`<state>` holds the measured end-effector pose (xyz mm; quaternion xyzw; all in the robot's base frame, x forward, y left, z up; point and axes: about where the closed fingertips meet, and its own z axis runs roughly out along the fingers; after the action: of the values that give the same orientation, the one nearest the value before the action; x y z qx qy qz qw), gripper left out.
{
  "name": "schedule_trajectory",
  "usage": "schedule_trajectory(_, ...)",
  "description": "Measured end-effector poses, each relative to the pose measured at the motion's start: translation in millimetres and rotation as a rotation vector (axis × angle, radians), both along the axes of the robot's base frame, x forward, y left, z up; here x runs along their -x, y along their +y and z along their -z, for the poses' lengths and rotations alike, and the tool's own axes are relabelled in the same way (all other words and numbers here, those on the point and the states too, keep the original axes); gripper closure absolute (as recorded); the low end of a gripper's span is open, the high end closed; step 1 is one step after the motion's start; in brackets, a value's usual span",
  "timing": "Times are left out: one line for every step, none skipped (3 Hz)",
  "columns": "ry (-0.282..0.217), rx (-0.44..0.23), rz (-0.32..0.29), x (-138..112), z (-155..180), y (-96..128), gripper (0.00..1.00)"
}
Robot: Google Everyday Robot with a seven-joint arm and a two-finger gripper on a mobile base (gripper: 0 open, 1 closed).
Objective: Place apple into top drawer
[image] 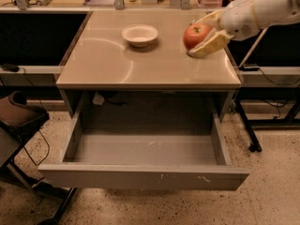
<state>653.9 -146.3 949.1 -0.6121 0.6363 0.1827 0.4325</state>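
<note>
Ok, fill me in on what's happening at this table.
The robot's gripper is at the right rear of the table, its two fingers clamped around the red apple, which is held well above the tabletop. Below, the top drawer is pulled wide open towards the camera, and the apple is not yet in it. A white bowl sits untouched on the table, to the left of the apple.
</note>
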Motion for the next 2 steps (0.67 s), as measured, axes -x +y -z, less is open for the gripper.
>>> schedule_trajectory(0.036,0.057,0.044,78,-9,-32,1.00)
schedule_trajectory(0.100,0.072,0.059,98,19,-44,1.00)
